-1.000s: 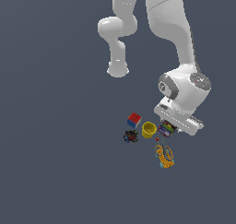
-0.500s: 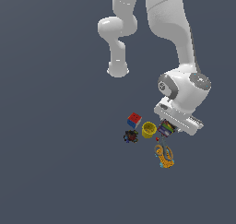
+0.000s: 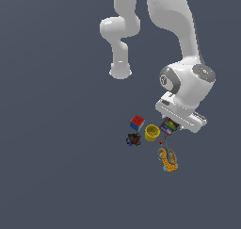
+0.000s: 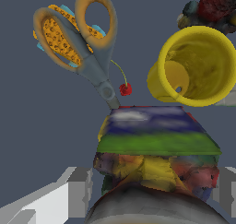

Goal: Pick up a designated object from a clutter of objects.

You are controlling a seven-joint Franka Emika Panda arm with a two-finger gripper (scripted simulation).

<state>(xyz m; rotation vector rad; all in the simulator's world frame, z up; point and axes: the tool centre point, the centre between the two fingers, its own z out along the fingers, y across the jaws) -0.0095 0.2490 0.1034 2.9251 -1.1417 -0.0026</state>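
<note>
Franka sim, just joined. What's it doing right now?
The gripper is down at the clutter, with the purple-labelled can between its fingers; whether they have clamped it is not clear. In the exterior view the can sits under the hand, right of the yellow cup. The red-and-blue cube, dark toy and orange-handled scissors lie nearby, untouched. Whether the can is lifted off the surface cannot be told.

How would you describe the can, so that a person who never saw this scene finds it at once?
Follow the white arm down to its gripper; the can sits right under it, between the fingers. On the exterior view's left is a yellow cup, below it orange-handled scissors. Only the can has a purple-blue and green label.
</note>
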